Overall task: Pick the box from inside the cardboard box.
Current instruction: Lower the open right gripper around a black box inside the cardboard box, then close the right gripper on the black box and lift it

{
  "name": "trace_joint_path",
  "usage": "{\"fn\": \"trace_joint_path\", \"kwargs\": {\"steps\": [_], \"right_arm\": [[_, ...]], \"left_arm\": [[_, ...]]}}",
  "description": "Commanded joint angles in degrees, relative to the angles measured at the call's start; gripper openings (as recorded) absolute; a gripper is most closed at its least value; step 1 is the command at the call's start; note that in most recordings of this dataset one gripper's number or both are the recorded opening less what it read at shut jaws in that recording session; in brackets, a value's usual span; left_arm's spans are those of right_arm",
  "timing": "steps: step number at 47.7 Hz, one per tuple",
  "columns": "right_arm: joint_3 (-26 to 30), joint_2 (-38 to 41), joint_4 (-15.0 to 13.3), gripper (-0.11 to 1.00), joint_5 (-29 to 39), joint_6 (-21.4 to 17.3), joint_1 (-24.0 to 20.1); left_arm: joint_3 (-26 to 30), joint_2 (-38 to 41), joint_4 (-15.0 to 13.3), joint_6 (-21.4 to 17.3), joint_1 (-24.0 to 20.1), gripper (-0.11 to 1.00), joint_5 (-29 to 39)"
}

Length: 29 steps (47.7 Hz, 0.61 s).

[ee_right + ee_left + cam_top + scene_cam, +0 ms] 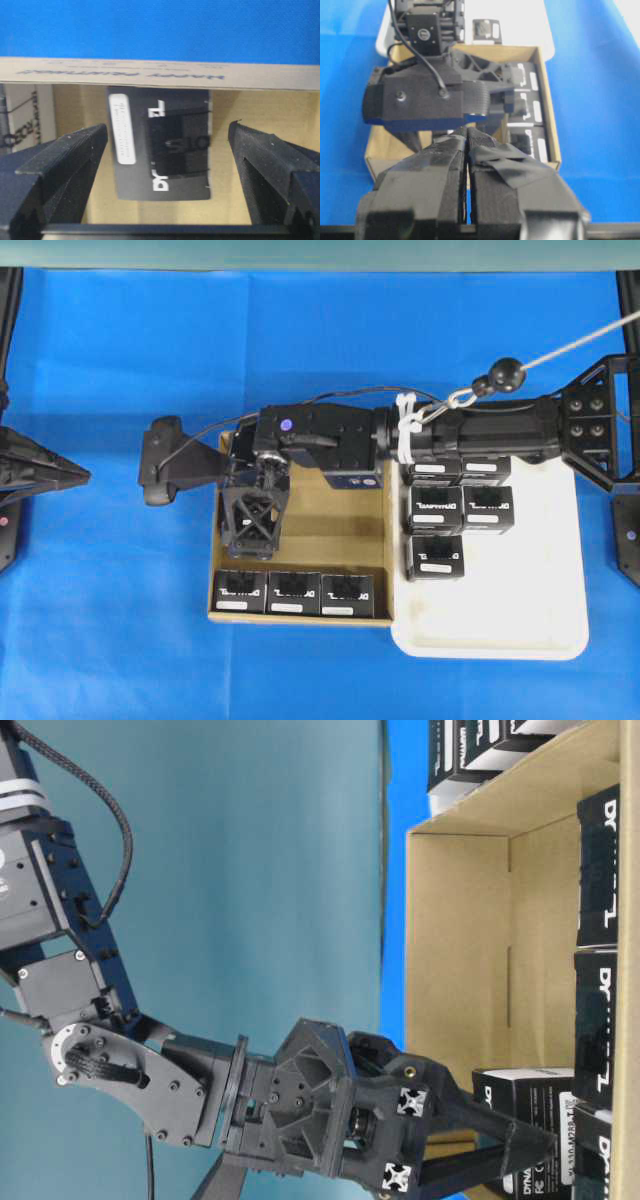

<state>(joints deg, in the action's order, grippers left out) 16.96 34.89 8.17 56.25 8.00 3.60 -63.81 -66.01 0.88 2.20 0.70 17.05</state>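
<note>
The cardboard box (330, 530) sits mid-table with three black boxes along its near wall. My right gripper (250, 550) reaches across into it, open, over a fourth black box. In the right wrist view the gripper (167, 135) is open. Its fingers stand on either side of that box (160, 150) with gaps on both sides. The box lies against the carton wall (160, 74). The table-level view shows the fingers (500, 1145) by the box (520, 1092). My left gripper (85, 475) is shut and empty at the far left, shown closed in its wrist view (467, 131).
A white plastic tray (520, 610) touches the carton's right side and holds several identical black boxes (435, 557). Three more black boxes (293, 592) fill the carton's near row. The right arm (470, 430) spans above the tray. Blue cloth surrounds everything.
</note>
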Motion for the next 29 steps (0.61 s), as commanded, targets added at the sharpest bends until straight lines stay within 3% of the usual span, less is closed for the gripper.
{"fn": "trace_joint_path", "kwargs": {"steps": [1,29], "right_arm": [[0.8,-0.3,0.1,0.98,0.4,0.1,-1.1],[-1.6,1.8,-0.2,0.98,-2.7,-0.4,-1.6]], "left_arm": [[1.7,0.4,0.1,0.1,0.0,-0.04,-0.5],[1.5,0.7,0.1,0.2,-0.2,-0.04,-1.7]]}}
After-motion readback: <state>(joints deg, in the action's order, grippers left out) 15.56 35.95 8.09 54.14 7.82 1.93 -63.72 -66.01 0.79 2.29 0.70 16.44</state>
